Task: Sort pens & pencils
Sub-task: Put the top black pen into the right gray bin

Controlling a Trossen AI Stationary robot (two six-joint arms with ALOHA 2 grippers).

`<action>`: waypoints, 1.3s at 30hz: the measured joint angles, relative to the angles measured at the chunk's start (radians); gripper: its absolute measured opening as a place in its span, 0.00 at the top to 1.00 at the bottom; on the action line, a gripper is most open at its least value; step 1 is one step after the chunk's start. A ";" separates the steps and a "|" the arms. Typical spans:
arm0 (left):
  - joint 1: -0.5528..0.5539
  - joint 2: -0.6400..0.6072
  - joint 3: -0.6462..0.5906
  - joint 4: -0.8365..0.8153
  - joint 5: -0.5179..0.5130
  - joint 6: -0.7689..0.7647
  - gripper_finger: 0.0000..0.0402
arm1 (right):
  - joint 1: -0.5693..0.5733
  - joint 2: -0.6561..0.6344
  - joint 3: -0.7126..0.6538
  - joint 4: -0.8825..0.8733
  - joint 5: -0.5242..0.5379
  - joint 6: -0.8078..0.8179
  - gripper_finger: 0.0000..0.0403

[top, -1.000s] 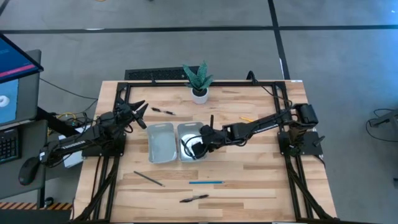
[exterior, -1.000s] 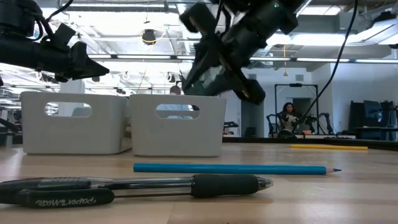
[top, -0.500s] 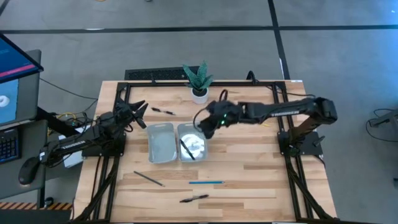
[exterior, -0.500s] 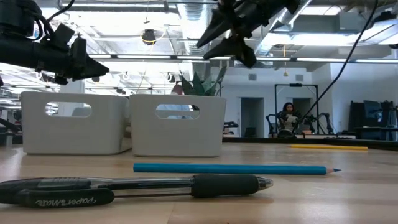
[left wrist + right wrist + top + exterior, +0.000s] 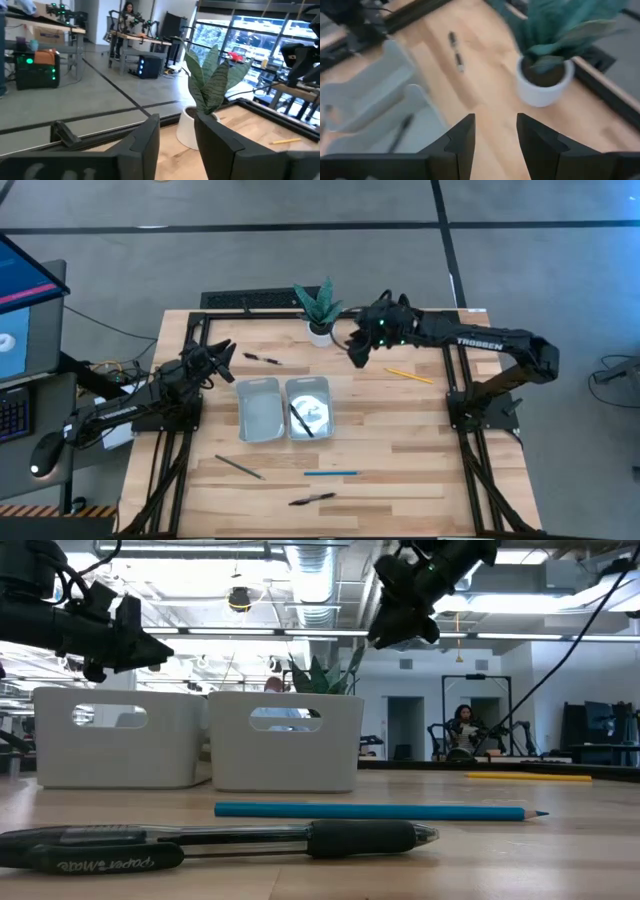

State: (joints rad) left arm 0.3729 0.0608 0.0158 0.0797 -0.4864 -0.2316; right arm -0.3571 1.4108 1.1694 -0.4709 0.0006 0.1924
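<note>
Two light grey trays stand side by side mid-table, the left tray (image 5: pixel 258 410) and the right tray (image 5: pixel 308 407). One black pen (image 5: pixel 300 420) lies in the right tray. A second pen (image 5: pixel 262 359) lies near the far left, a third (image 5: pixel 312 499) near the near edge. The yellow pencil (image 5: pixel 408 374), the blue pencil (image 5: pixel 331 474) and the dark grey pencil (image 5: pixel 238 467) lie flat on the wood. My right gripper (image 5: pixel 358 350) hangs open in the air beside the plant. My left gripper (image 5: pixel 222 358) waits open at the table's left.
A potted plant (image 5: pixel 320 315) in a white pot stands at the far edge, close to my right gripper. A black frame runs along the table's far edge and sides. Bare wood lies right of the trays. A person sits far back in the room (image 5: pixel 463 730).
My right gripper has risen out of the right tray and swung toward the table's far edge, ending beside the plant. A black pen lies in the right tray where the gripper was.
</note>
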 joint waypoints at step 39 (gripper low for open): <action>0.000 0.018 0.098 0.013 0.112 -0.058 0.41 | -0.160 0.024 0.000 0.174 0.000 -0.174 0.58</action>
State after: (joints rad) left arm 0.3729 0.0789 0.1134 0.0927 -0.3743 -0.2900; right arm -0.5166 1.4349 1.1694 -0.2972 0.0006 0.0181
